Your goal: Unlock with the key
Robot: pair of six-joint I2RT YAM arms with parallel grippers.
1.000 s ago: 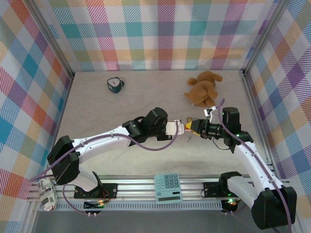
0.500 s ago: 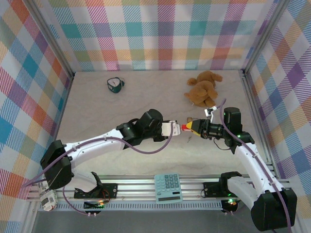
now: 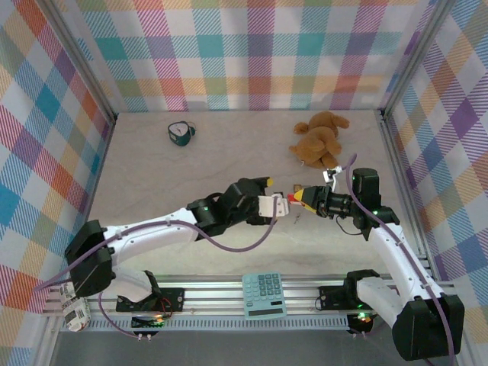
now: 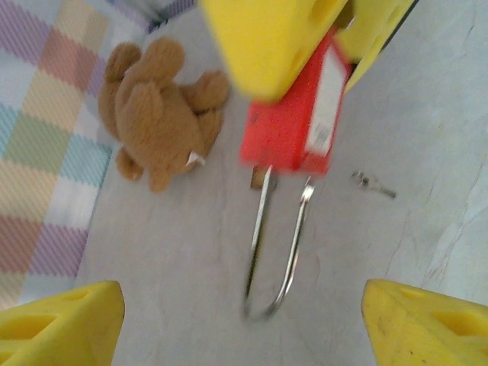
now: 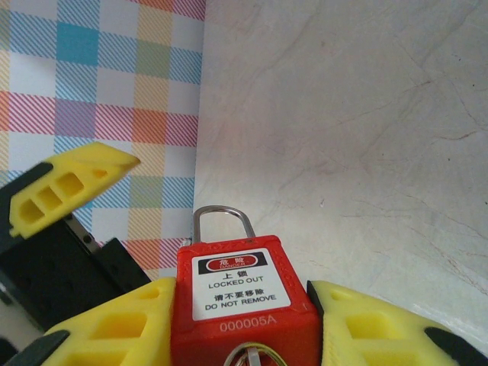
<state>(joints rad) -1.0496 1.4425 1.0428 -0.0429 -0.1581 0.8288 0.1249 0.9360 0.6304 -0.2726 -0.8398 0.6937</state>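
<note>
Red padlock [image 5: 244,293] squeezed in right jaws | left jaws wide open, holding nothing, just beside it | small key [image 4: 374,184] lies on the desk [image 4: 191,267]

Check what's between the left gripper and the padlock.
Nothing. In the left wrist view the padlock has its shackle pointing into the open left gripper, with bare table behind.

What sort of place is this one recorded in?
Probably a staged robot test enclosure: plaid cloth walls box in the tabletop, with unrelated props, a teddy bear and a calculator.
</note>
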